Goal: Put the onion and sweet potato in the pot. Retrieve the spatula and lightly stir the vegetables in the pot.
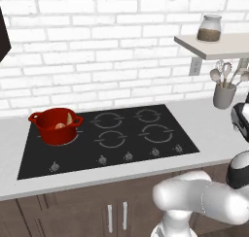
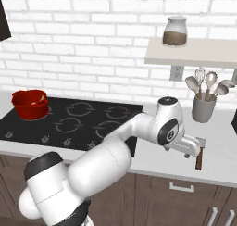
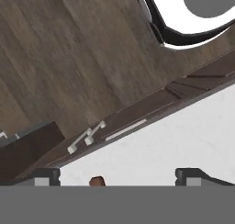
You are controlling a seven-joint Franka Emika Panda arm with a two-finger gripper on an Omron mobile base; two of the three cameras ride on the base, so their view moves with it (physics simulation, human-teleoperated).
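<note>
The red pot [image 1: 54, 126] [image 2: 30, 104] stands on the cooktop's left burner. In it lie the vegetables: a roundish tan onion [image 1: 60, 126] and a longer pale sweet potato [image 1: 71, 118] leaning on the wall. My arm reaches far right, low over the white counter. The spatula [image 2: 199, 160], grey blade and brownish handle, lies on the counter right by my gripper [image 2: 194, 152]. In the hand view the gripper [image 3: 121, 177] is open wide. A small brown end of the spatula [image 3: 96, 182] shows between the fingertips, nearer the left one.
A grey utensil holder [image 1: 223, 96] [image 2: 203, 108] with spoons and a whisk stands by the wall. Above it, a shelf [image 2: 194, 53] carries a glass jar [image 2: 175, 31]. The black cooktop [image 1: 112, 139] has knobs along its front. The hand view looks past the counter edge [image 3: 137, 122] at cabinet fronts.
</note>
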